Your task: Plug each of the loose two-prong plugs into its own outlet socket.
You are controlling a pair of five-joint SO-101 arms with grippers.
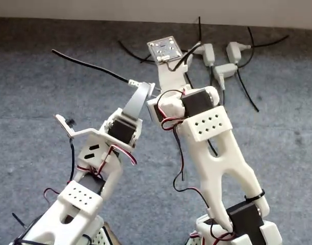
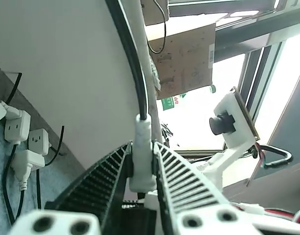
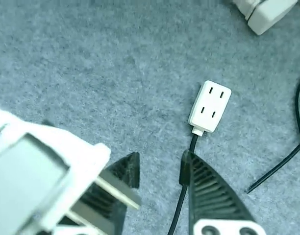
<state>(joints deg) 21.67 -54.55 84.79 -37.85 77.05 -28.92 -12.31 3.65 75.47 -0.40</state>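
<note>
My left gripper is shut on a white two-prong plug whose black cord runs up out of the fingertips. From the high view that gripper hangs mid-table beside the other arm, and the cord trails off to the far left. My right gripper is open just short of a white outlet socket, with the socket's black cord lying between its fingers. A blurred white plug body with metal prongs sits close to the lens. My right gripper is over the middle of the table.
Grey carpet covers the table. More white sockets and a plug block with black cords lie at the back right; they appear as sockets in the left wrist view. Another white block lies beyond the socket.
</note>
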